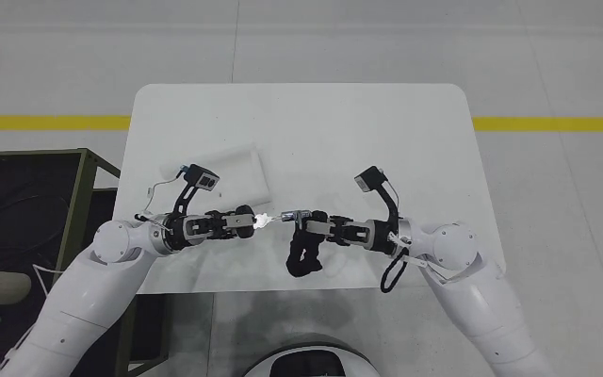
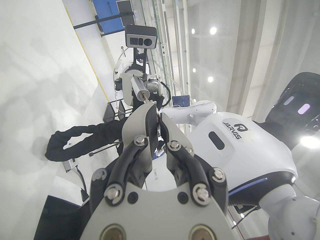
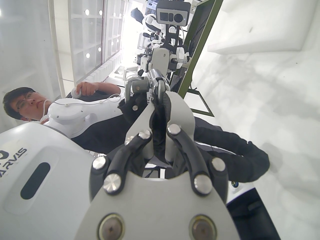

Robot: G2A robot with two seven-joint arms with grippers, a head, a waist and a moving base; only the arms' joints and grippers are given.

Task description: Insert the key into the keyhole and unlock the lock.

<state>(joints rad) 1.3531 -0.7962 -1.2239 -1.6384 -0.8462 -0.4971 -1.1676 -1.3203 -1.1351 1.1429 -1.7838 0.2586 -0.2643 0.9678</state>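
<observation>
Both arms meet above the table's near middle. My left gripper (image 1: pixel 251 223) is shut on a small silver key (image 1: pixel 267 220), which points at the lock (image 1: pixel 295 216). In the left wrist view the key's blade (image 2: pixel 148 100) touches the keyhole face of the silver lock cylinder (image 2: pixel 140 90); how deep it sits I cannot tell. My right gripper (image 1: pixel 309 220) is shut on the lock's body (image 3: pixel 140 86) and its black sleeved loop (image 3: pixel 225 148). That loop (image 1: pixel 303 256) hangs down toward the table.
A white foam pad (image 1: pixel 229 171) lies on the white table (image 1: pixel 377 132) behind the left arm. A dark rack with a green frame (image 1: pixel 85 174) stands off the table's left edge. The near table edge is just below the grippers.
</observation>
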